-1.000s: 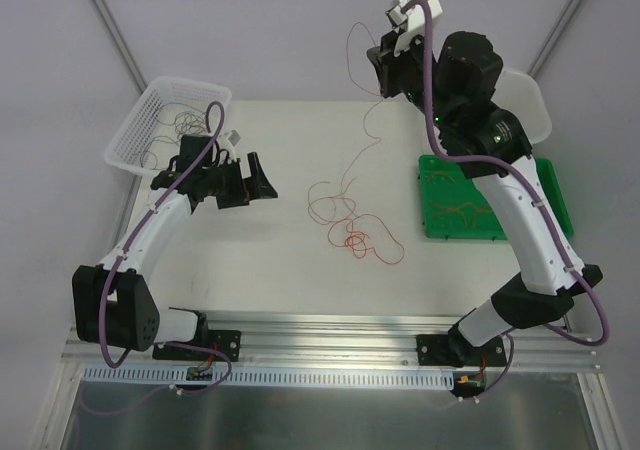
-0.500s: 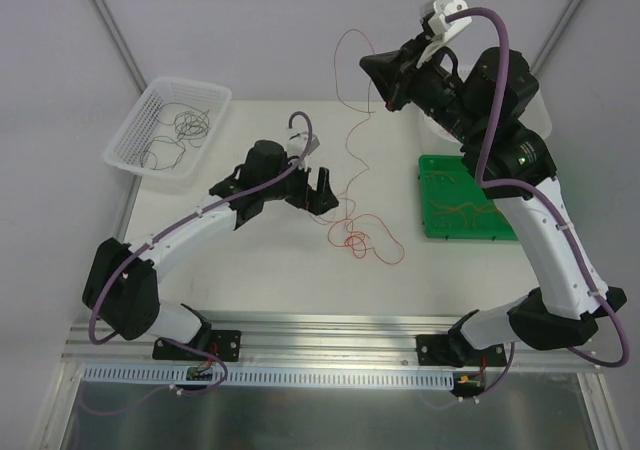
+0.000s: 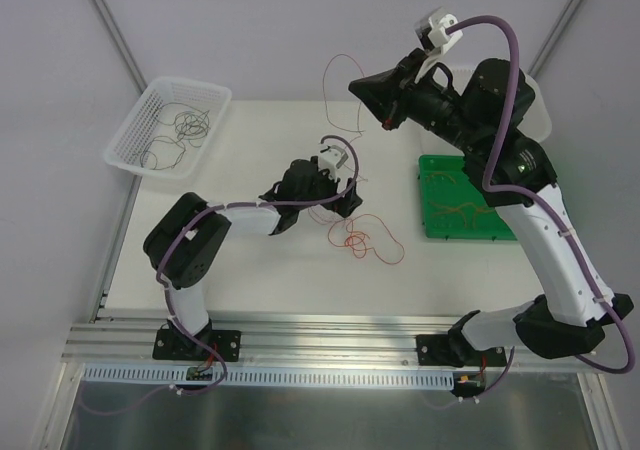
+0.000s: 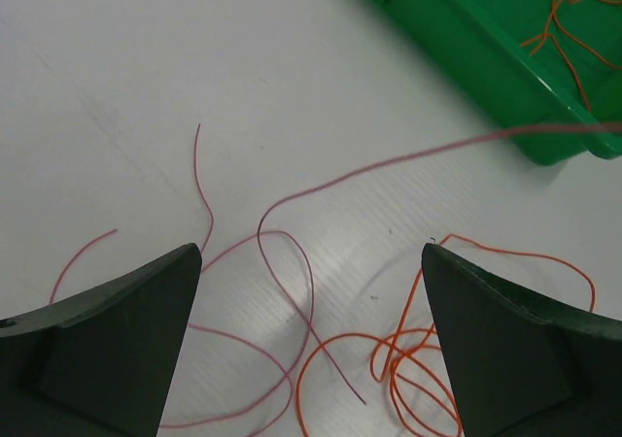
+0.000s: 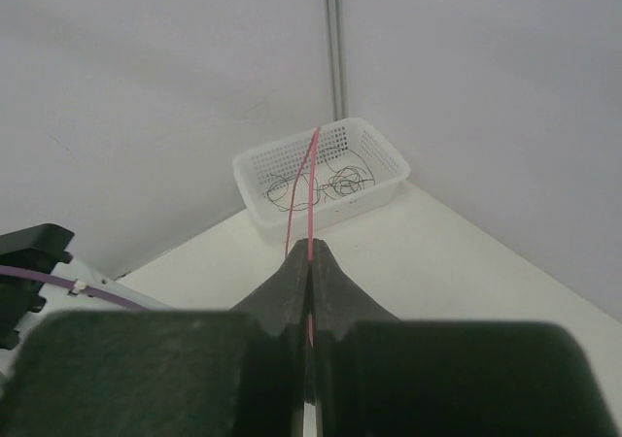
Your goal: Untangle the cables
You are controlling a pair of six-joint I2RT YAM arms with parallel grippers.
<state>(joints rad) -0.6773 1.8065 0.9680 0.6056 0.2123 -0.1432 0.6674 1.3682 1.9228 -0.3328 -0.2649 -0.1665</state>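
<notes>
My right gripper (image 3: 364, 87) is raised high above the table's far side, shut on a thin red cable (image 3: 323, 73) that arcs up and hangs down toward the table. In the right wrist view the cable (image 5: 313, 165) runs out from between the closed fingertips (image 5: 311, 254). My left gripper (image 3: 349, 200) is open and low over the table, just above a tangle of orange cable (image 3: 356, 240). In the left wrist view its fingers (image 4: 117, 330) straddle loose red-pink loops (image 4: 284, 262), with the orange tangle (image 4: 418, 359) by the right finger.
A white mesh basket (image 3: 128, 130) at the far left holds dark thin wires; it also shows in the right wrist view (image 5: 253, 180). A green tray (image 3: 430, 200) with orange wires sits at the right, and its corner shows in the left wrist view (image 4: 457, 39).
My left arm has swung right from near the basket to the tangle at the table's middle. My right gripper has shifted slightly left, still holding the red cable up.
</notes>
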